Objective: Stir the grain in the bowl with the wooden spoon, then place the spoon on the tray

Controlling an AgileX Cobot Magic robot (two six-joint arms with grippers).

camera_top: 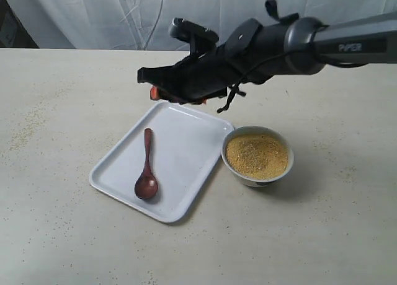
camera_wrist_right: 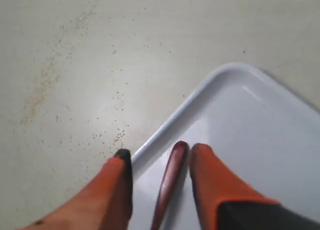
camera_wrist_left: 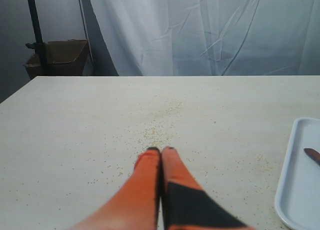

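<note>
The wooden spoon (camera_top: 147, 167) lies flat on the white tray (camera_top: 186, 136) on the bench (camera_top: 62, 111). The bowl (camera_top: 247, 175) of yellow grain (camera_top: 257, 155) sits just beside the tray. The right gripper (camera_top: 151, 85) hangs over the tray's far end, jaws apart, holding nothing. The left gripper (camera_wrist_left: 161, 150) has its jaws pressed together, empty.

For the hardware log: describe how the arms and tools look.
The right arm: grey tube lettered PiPER in white, black wrist housing, loose black cable. The right tool and the left tool have tapered orange fingers with black tips and patches.
</note>
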